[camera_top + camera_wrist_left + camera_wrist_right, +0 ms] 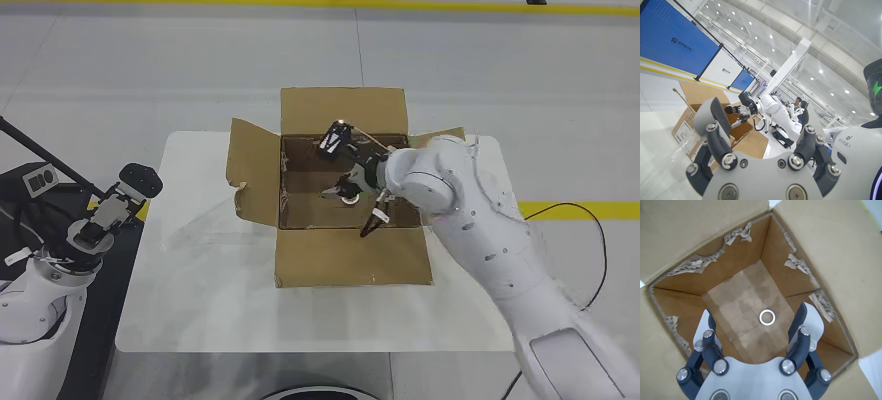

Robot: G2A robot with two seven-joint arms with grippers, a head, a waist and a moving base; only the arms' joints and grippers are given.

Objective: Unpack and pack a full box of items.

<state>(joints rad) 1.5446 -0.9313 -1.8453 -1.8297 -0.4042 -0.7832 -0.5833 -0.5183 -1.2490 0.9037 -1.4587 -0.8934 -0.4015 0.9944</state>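
Box [350, 258]: brown cardboard. You had it standing open on the white table [200, 300], toward the far side, with all four flaps folded outward. In the left wrist view its printed side wall [683, 123] faced that camera.
Box rim: torn and ragged along several edges and corners, as the right wrist view showed on the inner walls [745, 262].
Box contents: one ring [767, 317], pale and metallic-looking. It lay flat on the bare cardboard floor, near the floor's middle seam and clear of all four walls.
Right gripper [755, 311]: your right arm held it over the open mouth of the box, pointing down into it. The fingers [799, 315] were spread wide with nothing between them. In its own wrist view the ring sat far below, between the two fingers and nearer one of them, touching neither.
Right gripper, other views: from above it hung over the middle of the box opening [352, 205]. The left wrist view showed it farther off, just above the box rim [733, 116].
Left gripper [761, 106]: your left arm held it off the table's left edge [135, 182], well apart from the box. The fingers were parted and empty, with the dark pad [720, 115] of one turned inward.
Table: white-topped with some clear plastic beside the box.
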